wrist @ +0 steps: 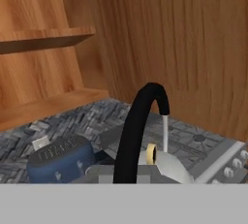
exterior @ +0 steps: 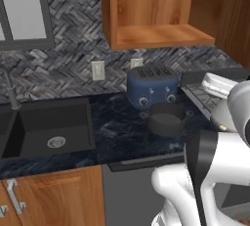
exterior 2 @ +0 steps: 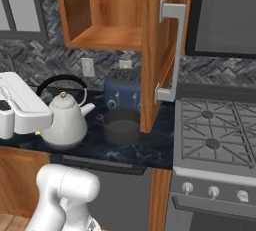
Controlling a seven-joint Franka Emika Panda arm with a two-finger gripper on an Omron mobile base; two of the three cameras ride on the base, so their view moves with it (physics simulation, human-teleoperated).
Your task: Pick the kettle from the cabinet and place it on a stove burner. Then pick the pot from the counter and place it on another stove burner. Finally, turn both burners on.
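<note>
1. Left base view: open cabinet [exterior: 161, 12] overhead, its shelf bare. Below it the blue toaster [exterior: 152, 86] against the herringbone backsplash, with the dark pot [exterior: 167, 119] just in front on the counter [exterior: 117, 132]. Black sink [exterior: 49, 132] set into the worktop at left, two wall outlets [exterior: 98, 70] behind. Corner of the stove [exterior: 200, 98] at right, largely masked by the white arm, which also blocks part of the pincer here.

2. Right base view: shows what the left one hides, namely the white kettle [exterior 2: 65, 120] hanging above the counter [exterior 2: 130, 147] beside the white hand, out of the cabinet [exterior 2: 105, 10] and left of the pot [exterior 2: 121, 125]. Swung-open cabinet door [exterior 2: 157, 50] with silver bar handle [exterior 2: 172, 50] standing between the kettle and the stove burners [exterior 2: 212, 142], covering part of the toaster [exterior 2: 121, 92]. Three front knobs [exterior 2: 213, 191] along the range edge. Fingertips hidden behind the hand body.

3. Hand view: looking down along the gripper [wrist: 127, 177], closed on the kettle's black arched handle [wrist: 140, 126], which rises up the middle of the frame. Kettle lid [wrist: 167, 165] with yellowish knob just beneath. Toaster [wrist: 60, 160] lower left, stove grate [wrist: 198, 138] and knobs at right, wooden door panel [wrist: 184, 48] filling the background, cabinet shelves [wrist: 43, 39] upper left.
</note>
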